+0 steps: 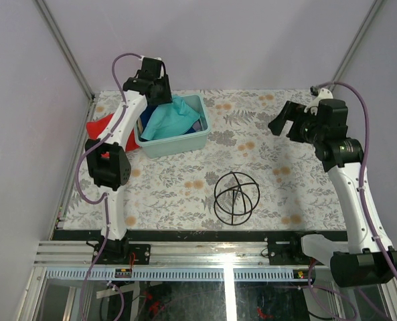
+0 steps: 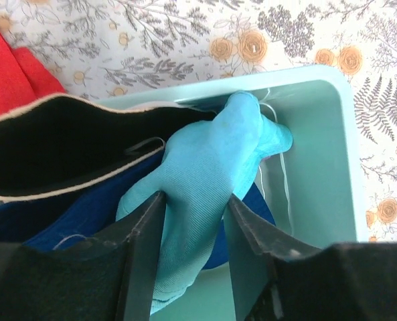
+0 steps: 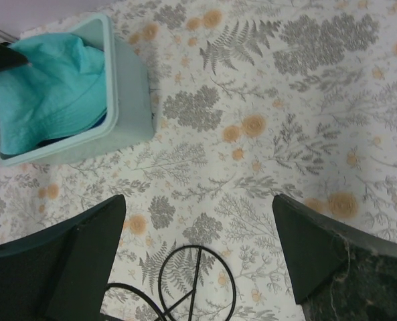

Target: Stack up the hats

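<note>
A teal hat (image 1: 175, 117) lies crumpled on top inside the pale-teal bin (image 1: 178, 144) at the back left. In the left wrist view my left gripper (image 2: 195, 200) reaches into the bin (image 2: 319, 167), and both fingers press a fold of the teal hat (image 2: 205, 167). Under it lies a dark blue hat (image 2: 51, 221). Beside that is a dark-lined piece with a pale edge (image 2: 51, 144). My right gripper (image 1: 282, 120) hangs open above the table at the right, nothing between its fingers (image 3: 198, 200). Its view also shows the teal hat (image 3: 47, 93).
A flat red cloth (image 1: 101, 126) lies left of the bin, partly under the left arm. A black wire stand (image 1: 236, 197) sits on the flowered table mid-front, also below the right gripper (image 3: 185, 281). Grey walls enclose the table.
</note>
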